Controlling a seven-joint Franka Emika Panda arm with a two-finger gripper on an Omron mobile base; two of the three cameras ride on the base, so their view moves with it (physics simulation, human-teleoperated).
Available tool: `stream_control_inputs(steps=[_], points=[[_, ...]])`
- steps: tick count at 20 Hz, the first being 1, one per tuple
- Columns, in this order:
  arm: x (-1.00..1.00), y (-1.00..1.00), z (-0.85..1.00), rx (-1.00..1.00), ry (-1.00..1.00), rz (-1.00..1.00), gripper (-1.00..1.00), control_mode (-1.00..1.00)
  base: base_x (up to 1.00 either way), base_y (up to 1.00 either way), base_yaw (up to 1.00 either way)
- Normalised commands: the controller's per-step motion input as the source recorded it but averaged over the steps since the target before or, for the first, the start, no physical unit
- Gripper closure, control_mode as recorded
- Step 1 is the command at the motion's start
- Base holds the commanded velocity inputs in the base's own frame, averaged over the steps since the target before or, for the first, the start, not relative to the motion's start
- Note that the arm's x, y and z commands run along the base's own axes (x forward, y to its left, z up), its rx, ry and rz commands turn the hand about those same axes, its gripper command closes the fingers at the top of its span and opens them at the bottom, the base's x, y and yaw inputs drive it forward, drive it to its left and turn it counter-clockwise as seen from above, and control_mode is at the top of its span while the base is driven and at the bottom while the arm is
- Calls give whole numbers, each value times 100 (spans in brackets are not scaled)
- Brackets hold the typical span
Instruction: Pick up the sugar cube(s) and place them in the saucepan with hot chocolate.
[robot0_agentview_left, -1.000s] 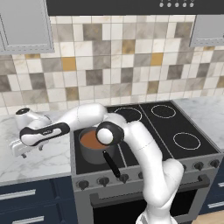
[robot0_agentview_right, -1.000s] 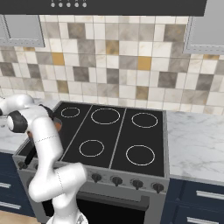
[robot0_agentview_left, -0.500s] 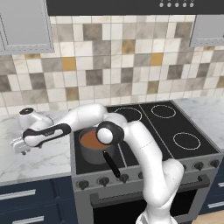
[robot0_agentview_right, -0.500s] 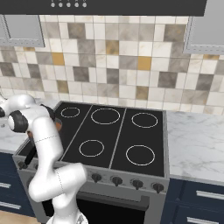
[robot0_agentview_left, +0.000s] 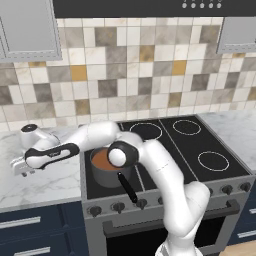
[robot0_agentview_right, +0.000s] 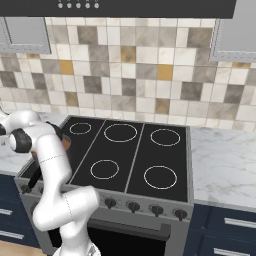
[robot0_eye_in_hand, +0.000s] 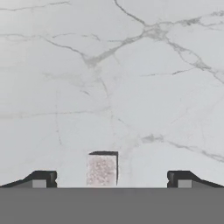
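One pale speckled sugar cube (robot0_eye_in_hand: 102, 170) on white marble counter (robot0_eye_in_hand: 131, 87) in hand view, between wide-spread dark fingertips (robot0_eye_in_hand: 43, 178), nearer the left one, touching neither; nothing grasped. Left base view: gripper (robot0_agentview_left: 20, 167) low over counter left of stove (robot0_agentview_left: 165, 150), cube too small to make out; saucepan with hot chocolate (robot0_agentview_left: 106, 162) on front-left burner, black handle toward the knobs. Right base view: saucepan mostly hidden behind arm.

You see the table (robot0_eye_in_hand: 131, 78) as polished white marble with grey veins, smooth and faintly glossy. The sugar cube (robot0_eye_in_hand: 102, 169) looks grainy, matt, pale pinkish-grey. At the saucepan (robot0_agentview_left: 106, 171) you find brushed dark metal; its handle (robot0_agentview_left: 127, 187), toward five o'clock, looks matt black plastic.
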Motion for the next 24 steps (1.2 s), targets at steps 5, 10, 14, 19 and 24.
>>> stream_control_inputs(steps=[5,10,14,19,24], points=[[15,12,0,0,0,0,-100,-100,0,0,0],[2,0,-3,0,0,0,-100,-100,0,0,0],[-17,-1,0,0,0,0,-100,-100,0,0,0],[-13,0,0,0,0,0,-100,-100,0,0,0],[-2,0,-3,0,0,0,-100,-100,0,0,0]])
